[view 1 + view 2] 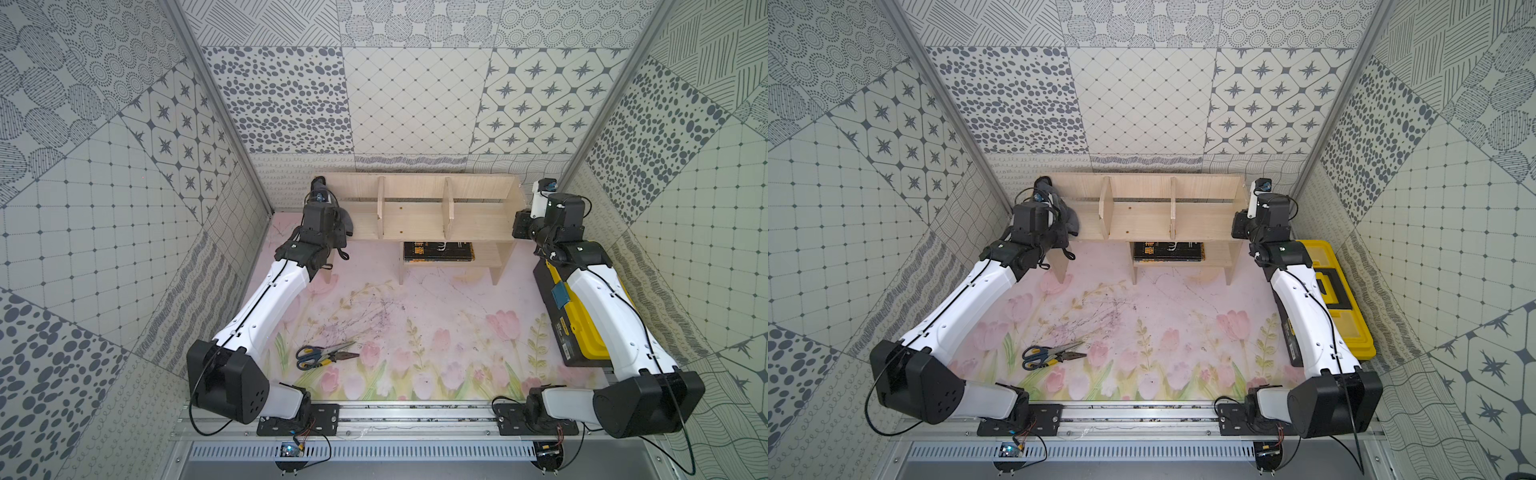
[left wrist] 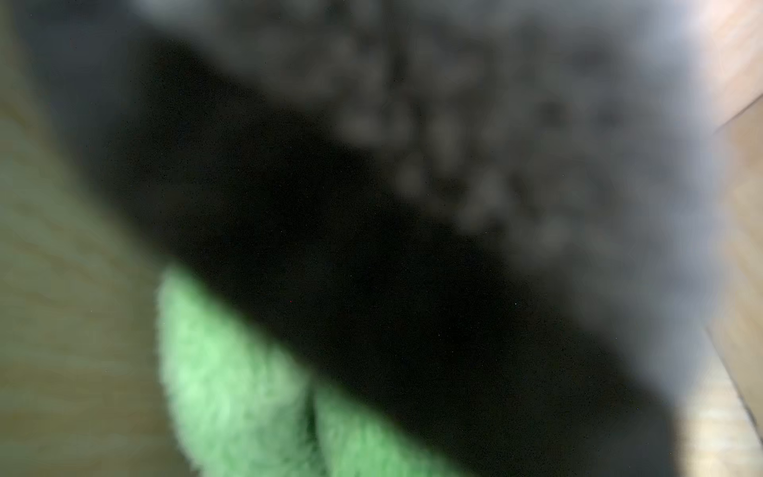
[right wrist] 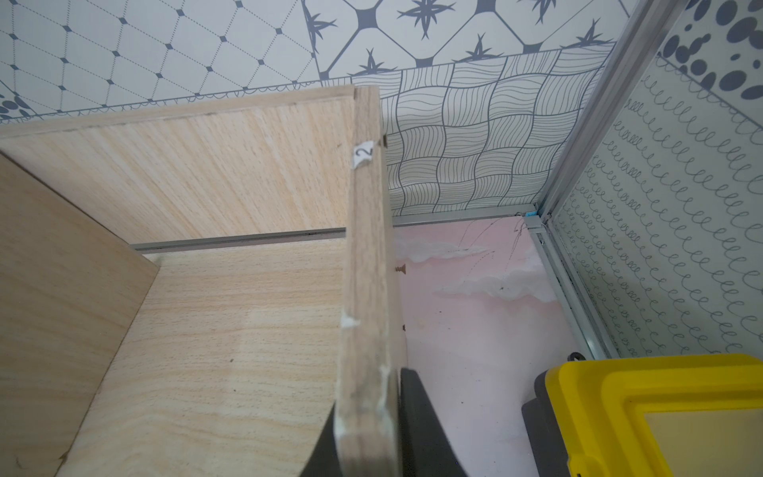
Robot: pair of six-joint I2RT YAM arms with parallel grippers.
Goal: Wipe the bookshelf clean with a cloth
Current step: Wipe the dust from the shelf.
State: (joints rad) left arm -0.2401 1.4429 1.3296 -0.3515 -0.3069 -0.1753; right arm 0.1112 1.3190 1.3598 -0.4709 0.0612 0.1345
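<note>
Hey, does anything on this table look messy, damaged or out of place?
Only small things. On the bookshelf, the end panel's edge carries a half-peeled sticker and white flecks. Dark scribbly marks smear the flowered mat, and scissors lie crossed with pliers there.

Both arms outstretched forward, left pincer (image 1: 319, 187) and right pincer (image 1: 519, 224) clamped.

1. The back wall (image 1: 415, 104), left side wall (image 1: 83, 208) and right side wall (image 1: 685, 208) carry pale panels printed in grey: dots, stars, diamond grids, hatched circles, curls.
2. Bare aluminium posts (image 1: 218, 104) run up the back corners.
3. The desk (image 1: 457, 299) has a pink tulip-print covering, scuffed with dark scribbles.
4. An aluminium rail (image 1: 415, 415) edges the front, beside a slotted grey strip (image 1: 415, 451).
5. Light is soft and even.
</note>
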